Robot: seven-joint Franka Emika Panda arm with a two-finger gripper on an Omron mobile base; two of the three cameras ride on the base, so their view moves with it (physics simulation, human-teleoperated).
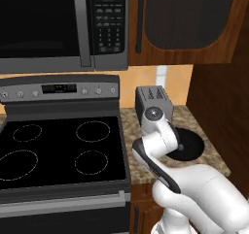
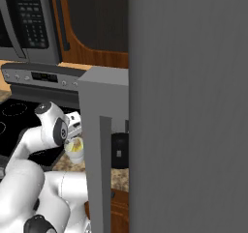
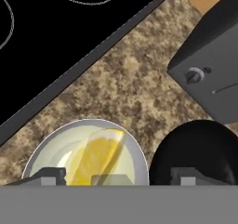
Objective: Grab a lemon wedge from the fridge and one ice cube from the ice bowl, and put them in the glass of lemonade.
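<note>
lemon wedge: lies inside the glass of lemonade, leaning across it; I judge this half of the task done
glass of lemonade, place: stands on the speckled desk, right below my hand, just beside the ice bowl; in the right base view it sits by my forearm, yellow showing at its top
ice bowl: black, on the desk to the right of the glass, in front of the toaster; in the left base view its rim shows past my wrist; I cannot make out any ice cube in it from here
fridge: grey door close on my right, blocking much of the right base view
fingers: spread wide, tips standing either side of the glass rim area, nothing pinched between them, no contact I can confirm
left to do: one ice cube from the ice bowl into the glass; not yet started as far as I can judge
next, my guess: shift across to the bowl, which is near
</note>
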